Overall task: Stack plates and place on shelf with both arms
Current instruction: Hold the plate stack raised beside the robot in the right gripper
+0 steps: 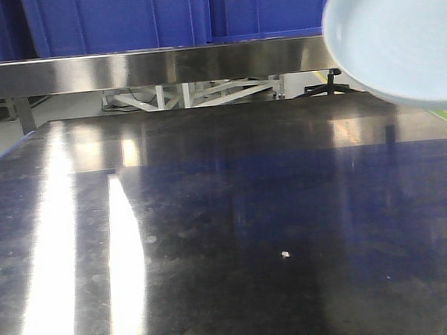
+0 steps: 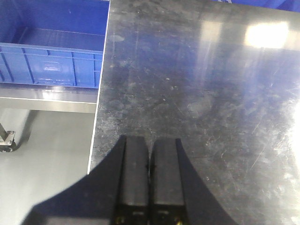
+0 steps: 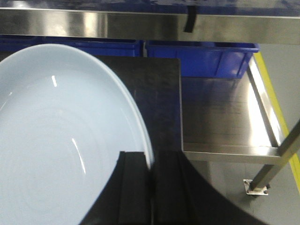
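**Q:** Nearest the lens, starting at the left?
**A:** My left gripper (image 2: 150,144). The two dark fingers (image 2: 136,173) are pressed flat together with nothing between them. It hangs over the tabletop (image 2: 197,93), close to the tabletop's left edge. The surface is dark steel, scratched, with glare patches.

**Q:** Past that edge?
**A:** A blue crate (image 2: 51,61) sits off the tabletop's left side and lower than it, on a steel ledge. Grey floor shows below.

**Q:** The middle of the tabletop?
**A:** In the front view it is reflective steel with one small white speck (image 1: 285,254). Beyond the tabletop's far edge and higher than it, the shelf (image 1: 144,67) shows as a brushed steel rail running across the view. Blue crates (image 1: 117,20) stand above that rail.

**Q:** Where is the plate?
**A:** The plate (image 1: 400,34) is in the air over the tabletop's right side. It is tilted, with its hollow facing the front camera, and it does not touch the surface. In the front view its rim overlaps the right end of the shelf rail. I see no second plate on the tabletop beneath it.

**Q:** And the right fingers?
**A:** My right gripper (image 3: 151,161) pinches the plate's near rim, one finger on each side of it. From the wrist view, the plate hides the tabletop's left part. A lower steel tray (image 3: 220,117) lies just off the tabletop's right edge.
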{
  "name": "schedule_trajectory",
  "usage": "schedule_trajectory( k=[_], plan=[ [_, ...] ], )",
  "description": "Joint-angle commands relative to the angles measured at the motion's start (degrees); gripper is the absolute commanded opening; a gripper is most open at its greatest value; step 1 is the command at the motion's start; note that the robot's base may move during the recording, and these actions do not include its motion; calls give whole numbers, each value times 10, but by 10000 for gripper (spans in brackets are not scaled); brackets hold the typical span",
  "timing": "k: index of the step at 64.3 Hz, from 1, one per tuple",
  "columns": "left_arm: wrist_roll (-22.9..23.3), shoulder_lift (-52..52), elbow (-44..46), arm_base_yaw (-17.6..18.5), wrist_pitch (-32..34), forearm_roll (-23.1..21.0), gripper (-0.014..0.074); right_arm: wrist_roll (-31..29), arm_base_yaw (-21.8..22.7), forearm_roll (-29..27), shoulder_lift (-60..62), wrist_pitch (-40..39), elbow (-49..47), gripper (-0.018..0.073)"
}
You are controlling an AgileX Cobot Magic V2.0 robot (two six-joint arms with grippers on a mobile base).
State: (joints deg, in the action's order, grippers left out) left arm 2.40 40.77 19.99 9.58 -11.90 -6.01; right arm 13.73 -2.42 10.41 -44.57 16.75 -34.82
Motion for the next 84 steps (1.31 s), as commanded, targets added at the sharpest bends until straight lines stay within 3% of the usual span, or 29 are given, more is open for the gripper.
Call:
schedule_trajectory(
  k=[1, 23, 84],
  plan=[
    [4, -3, 16, 4, 42, -5, 83, -1, 16, 3, 64, -65, 25, 56],
    [4, -3, 16, 4, 42, -5, 83, -1, 49, 3, 200, -86, 132, 56],
    [4, -3, 16, 4, 42, -5, 83, -1, 49, 3, 202, -106, 134, 56]
  ],
)
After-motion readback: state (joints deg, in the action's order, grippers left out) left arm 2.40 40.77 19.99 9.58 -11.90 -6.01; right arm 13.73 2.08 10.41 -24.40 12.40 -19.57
